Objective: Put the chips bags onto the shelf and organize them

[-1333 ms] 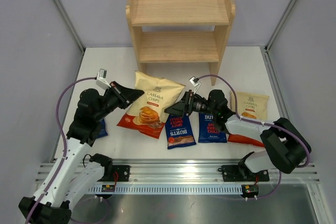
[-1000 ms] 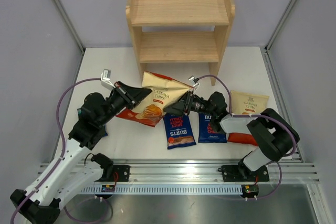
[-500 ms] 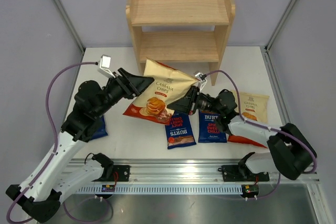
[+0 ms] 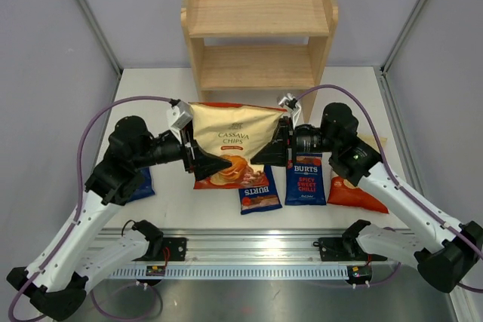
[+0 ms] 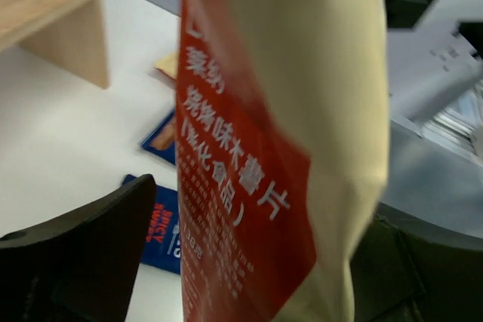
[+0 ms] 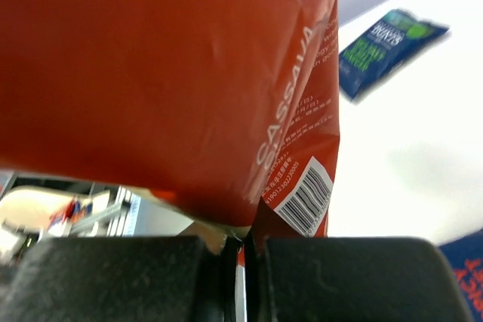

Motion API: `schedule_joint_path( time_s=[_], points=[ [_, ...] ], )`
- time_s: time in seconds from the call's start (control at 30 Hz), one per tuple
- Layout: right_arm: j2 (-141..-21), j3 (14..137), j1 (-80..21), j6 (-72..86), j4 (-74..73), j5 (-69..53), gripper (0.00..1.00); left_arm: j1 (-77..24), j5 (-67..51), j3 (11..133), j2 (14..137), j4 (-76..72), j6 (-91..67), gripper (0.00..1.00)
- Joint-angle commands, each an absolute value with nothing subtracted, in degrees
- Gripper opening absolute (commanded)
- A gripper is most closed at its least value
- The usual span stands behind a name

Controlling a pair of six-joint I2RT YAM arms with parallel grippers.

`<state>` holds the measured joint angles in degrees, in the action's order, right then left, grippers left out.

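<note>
Holding cassava chips bag [image 4: 234, 135] aloft just before the wooden shelf [image 4: 259, 67], left gripper [image 4: 219, 165] jaws closing on one edge, right gripper [image 4: 262, 157] jaws clamped on the other.

- A small two-tier shelf [image 4: 260, 28] of pale wood stands upright at the far side of the table [image 4: 151, 96].
- A large cassava chips bag [image 4: 234, 137], cream with a red-orange base and back, hangs upright above the table just in front of the shelf. The right gripper [image 6: 241, 246] pinches its lower edge near the barcode. The left gripper [image 4: 220, 164] is closing on the opposite lower corner.
- A dark blue chilli bag [image 4: 258, 197] lies flat, half hidden under the raised bag.
- A second dark blue chilli bag [image 4: 306, 181] lies flat just to the right of it.
- A second cassava bag [image 4: 353, 192] lies flat at the right, partly covered.
- A blue-green bag [image 6: 389, 47] lies flat at the left, well apart from the others.
</note>
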<state>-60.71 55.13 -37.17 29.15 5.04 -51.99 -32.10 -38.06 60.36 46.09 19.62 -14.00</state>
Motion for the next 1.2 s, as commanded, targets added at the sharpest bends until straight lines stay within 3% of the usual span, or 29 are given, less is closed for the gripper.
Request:
schedule_joint_path(
  time_s=[0.0,0.03,0.07,0.13,0.23,0.27,0.3,0.37,0.4,0.43,0.6,0.67,0.8,0.97,1.1,1.17],
  points=[
    [-59.06,60.98,-37.71,21.1,-9.65,-59.23,0.02,-32.34,-52.98,58.36,44.83,14.33,-10.19,0.85],
    [-59.06,61.78,-37.71,18.92,-13.06,-59.5,0.02,-32.34,-52.74,57.66,44.48,13.89,-10.28,0.77],
    [-58.98,62.48,-37.71,17.94,-14.75,-59.41,0.03,-32.34,-52.3,57.48,44.3,13.63,-10.54,0.59],
    [-59.06,64.15,-37.71,16.36,-18.01,-58.1,0.05,-32.34,-50.19,57.04,43.69,13.27,-10.9,0.34],
    [-58.63,64.6,-37.71,17.66,-17.06,-55.82,0.1,-32.34,-48.08,56.17,43.33,11.52,-13.09,0.22],
    [-58.28,64.6,-37.71,18.1,-16.7,-54.94,0.16,-32.26,-47.64,55.9,42.63,9.77,-14.92,0.2],
    [-57.49,64.77,-37.71,18.63,-16.7,-51.36,0.43,-32.34,-45.37,55.2,42.1,8.97,-15.9,0.19],
    [-55.91,64.6,-37.71,18.98,-17.05,-45.64,0.63,-32.34,-42.03,54.85,40.53,7.04,-18.88,0.17],
    [-53.81,64.43,-37.71,18.98,-17.57,-39.26,0.9,-32.34,-37.57,54.58,40.0,6.42,-20.2,0.17],
    [-52.66,64.34,-37.71,19.51,-18.01,-35.63,0.99,-32.34,-35.7,54.58,39.56,5.98,-21.26,0.17],
    [-45.36,59.43,-37.71,21.96,-17.58,-21.28,1.0,-32.34,-19.0,56.6,39.02,5.28,-33.46,0.14],
    [-43.52,55.48,-37.71,25.57,-11.11,-21.62,0.97,-32.34,-16.36,55.99,38.76,1.18,-41.69,0.14],
    [-39.82,42.04,-37.71,34.35,15.4,-28.28,0.96,-32.34,-11.7,50.2,37.71,-12.8,-57.71,0.12],
    [-42.01,38.24,-37.71,43.66,27.57,-30.32,0.98,-32.34,-7.65,41.93,38.84,-33.63,-71.86,0.07],
    [-48.93,34.63,-37.88,54.29,47.06,-32.07,0.99,-32.43,-7.64,40.35,42.27,-40.59,-78.56,0.06],
    [-51.14,34.98,-38.14,54.93,49.82,-31.65,1.0,-32.43,-7.65,39.21,43.32,-43.75,-81.89,0.06]
  ],
)
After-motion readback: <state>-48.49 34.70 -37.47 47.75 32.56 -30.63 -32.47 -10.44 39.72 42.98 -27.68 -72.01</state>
